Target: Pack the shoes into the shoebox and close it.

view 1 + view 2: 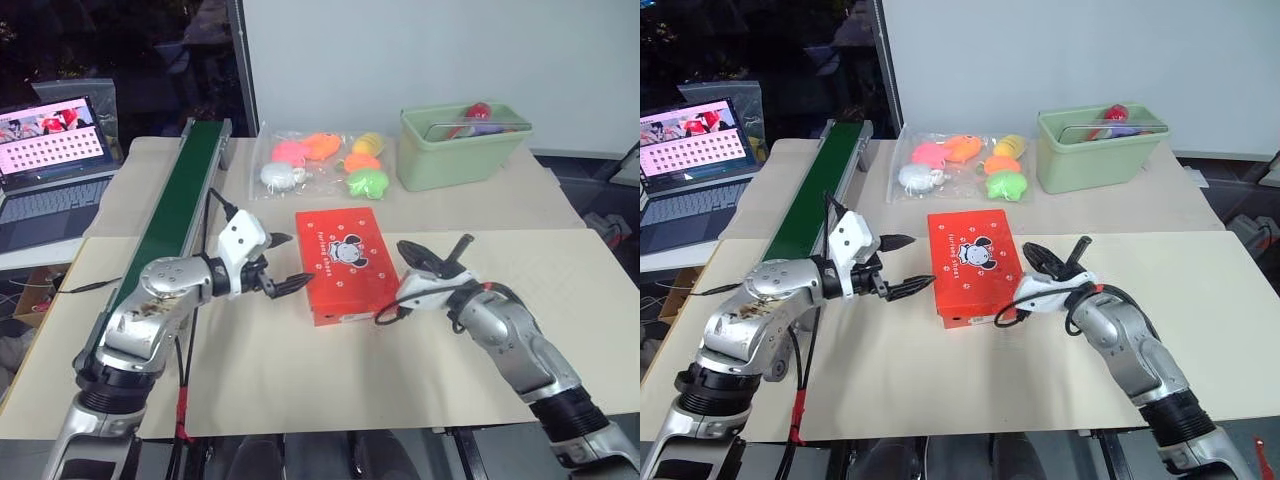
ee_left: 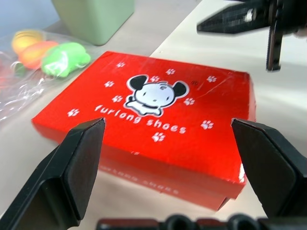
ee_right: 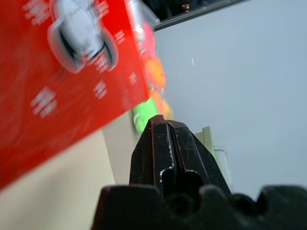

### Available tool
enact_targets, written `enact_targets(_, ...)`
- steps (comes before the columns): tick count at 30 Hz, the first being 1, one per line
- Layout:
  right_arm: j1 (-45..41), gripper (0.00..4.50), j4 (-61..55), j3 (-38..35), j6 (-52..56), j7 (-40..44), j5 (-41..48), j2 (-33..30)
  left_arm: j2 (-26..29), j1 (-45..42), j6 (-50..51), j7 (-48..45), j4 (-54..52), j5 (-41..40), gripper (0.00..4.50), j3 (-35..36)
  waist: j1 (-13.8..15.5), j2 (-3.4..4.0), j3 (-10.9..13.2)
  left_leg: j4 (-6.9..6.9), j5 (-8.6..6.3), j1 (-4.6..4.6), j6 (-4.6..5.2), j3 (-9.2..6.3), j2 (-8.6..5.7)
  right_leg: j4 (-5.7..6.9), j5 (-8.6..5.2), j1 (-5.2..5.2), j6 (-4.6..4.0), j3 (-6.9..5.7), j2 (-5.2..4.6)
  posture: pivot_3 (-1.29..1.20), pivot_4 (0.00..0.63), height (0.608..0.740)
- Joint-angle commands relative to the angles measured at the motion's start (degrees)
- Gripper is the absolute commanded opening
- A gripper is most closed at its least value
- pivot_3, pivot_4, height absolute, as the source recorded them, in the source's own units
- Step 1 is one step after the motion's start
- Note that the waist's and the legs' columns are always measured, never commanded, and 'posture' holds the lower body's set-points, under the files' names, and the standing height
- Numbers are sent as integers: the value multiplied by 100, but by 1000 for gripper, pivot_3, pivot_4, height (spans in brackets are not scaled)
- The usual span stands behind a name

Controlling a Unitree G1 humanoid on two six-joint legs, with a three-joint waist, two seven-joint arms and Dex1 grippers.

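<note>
The red-orange shoebox (image 1: 345, 262) lies flat in the middle of the table with its lid down, the cartoon figure and white paw prints facing up (image 2: 153, 103). The shoes are out of view. My left gripper (image 1: 298, 260) is open just off the box's left side, pointing at it, and the box's near edge shows between its two fingers (image 2: 72, 167). My right gripper (image 1: 408, 252) is shut with nothing in it. It lies close along the box's right side near the front corner, pointing toward the back of the table; I cannot tell whether it touches the box.
A pale green bin (image 1: 462, 145) stands at the back right. A clear bag of bright soft toys (image 1: 322, 163) lies behind the box. A green conveyor belt (image 1: 180, 210) runs along the left, and a laptop (image 1: 55, 165) sits beyond it.
</note>
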Motion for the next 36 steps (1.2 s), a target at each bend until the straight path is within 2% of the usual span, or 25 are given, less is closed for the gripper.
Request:
enact_targets(1, -558, 37, -1071, -632, 2580, 836, 2690, 1260, 245, 124, -55, -190, -187, -122, 4500, 252, -23, -2, 1, 0, 0, 0, 0, -1, 0, 1, 0, 0, 0, 0, 0, 0, 150, 729)
enact_targets(4, -1125, 37, -1327, -1106, 4718, 995, 4168, 2087, 302, 194, -79, -225, -194, -118, 4500, 261, -15, 1, 3, 0, 0, 5, 0, -7, 10, 18, 5, -1, -9, -2, 5, 0, 150, 729)
enact_targets(7, -1533, 37, -935, -1056, 5649, 1190, 4566, 2213, 269, 232, -66, -206, -241, -122, 4500, 252, 75, 1, 3, 1, 0, 5, 0, -10, 7, 15, 4, 3, -9, -12, 1, 0, 150, 729)
enact_targets(12, -1766, 37, -129, -130, 5361, 1456, 3920, 1831, 212, 243, -34, -136, -313, -119, 4500, 222, 139, 1, 4, 1, 0, -5, 0, -7, -3, -3, 3, -2, -7, -18, -7, 0, 150, 729)
enact_targets(17, -1869, 37, 638, 348, 5143, 1643, 3503, 1696, 210, 249, 22, -56, -385, -145, 4500, 297, 85, 1, 3, 1, 0, -2, 0, -5, 0, 8, 3, -6, -7, -15, -1, 0, 150, 729)
enact_targets(23, -1861, 37, 754, 749, 4873, 1876, 3148, 1540, 197, 433, 78, 118, -609, -194, 4500, 358, 6, 0, 2, 1, 0, 12, 0, -5, 1, 11, 3, 7, -7, -13, -1, 0, 150, 729)
enact_targets(25, -1889, 37, 627, 497, 4971, 1823, 3291, 1628, 120, 498, 68, 259, -652, -217, 4500, 449, 9, -1, 2, 1, 0, 13, 0, -5, 2, 11, 3, 6, -7, -13, 0, 0, 150, 729)
enact_targets(30, -2137, 37, -152, -1038, 5722, 1463, 4236, 1904, -163, 835, 164, 863, -788, -231, 4500, 862, 22, -1, 3, 1, 0, 0, 0, -7, 1, 14, 3, -4, -7, -12, -2, 0, 150, 729)
enact_targets(34, -2349, 37, -373, -2670, 6180, 900, 4888, 1774, -721, 908, 338, 1787, -841, -245, 4500, 1295, 58, -1, 4, 1, 0, -10, 0, -10, -2, 13, 4, -10, -6, -14, -9, 0, 150, 729)
enact_targets(36, -2330, 37, -380, -3056, 6160, 687, 4945, 1675, -941, 880, 457, 2091, -869, -305, 4500, 1440, 103, -2, 4, 1, 0, -10, 0, -11, -5, 11, 4, -7, -6, -17, -12, 0, 150, 729)
